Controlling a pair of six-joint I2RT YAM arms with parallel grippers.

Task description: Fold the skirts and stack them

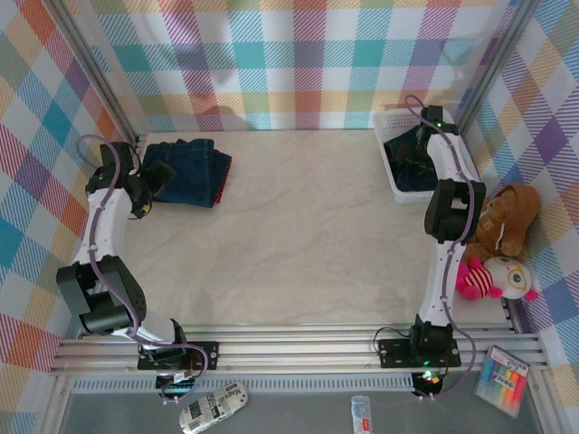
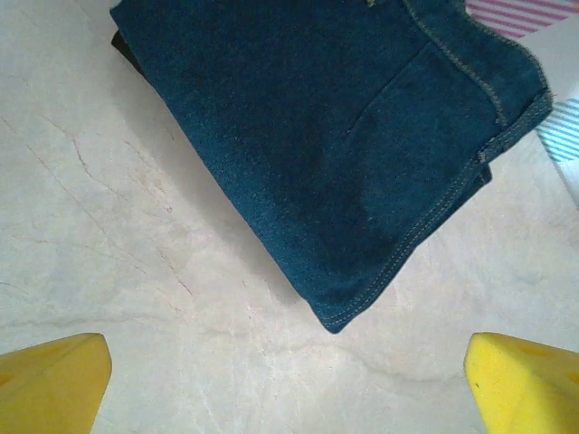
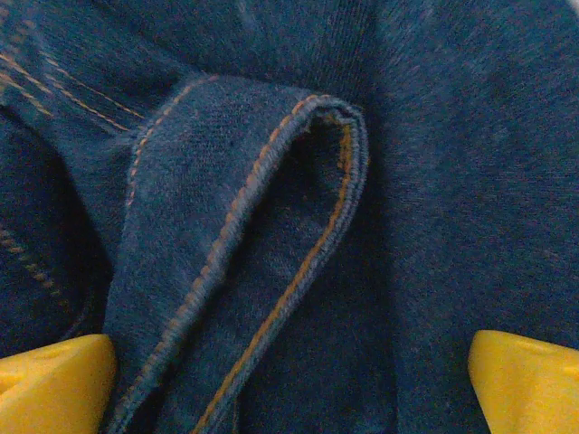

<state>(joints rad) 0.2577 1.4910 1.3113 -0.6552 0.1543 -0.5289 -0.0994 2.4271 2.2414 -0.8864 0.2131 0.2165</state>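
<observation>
Left gripper [image 2: 289, 389] stands wide, the folded skirt [image 2: 344, 136] upper centre, clear of its jaws. Right gripper [image 3: 289, 384] stands wide, a crumpled skirt [image 3: 271, 226] filling the space between its jaws.

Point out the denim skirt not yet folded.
The denim skirt in the basket, bunched beneath the right end effector; the other denim skirt lies folded on the table.

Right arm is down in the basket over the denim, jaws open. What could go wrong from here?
1. The right gripper sits open over a bunched denim skirt; closing here may pinch just the doubled hem or several layers, so it lifts twisted.
2. Pulling up could drag the white basket along.
3. The left gripper hovers open by the folded stack; a stray move may skew it.
</observation>
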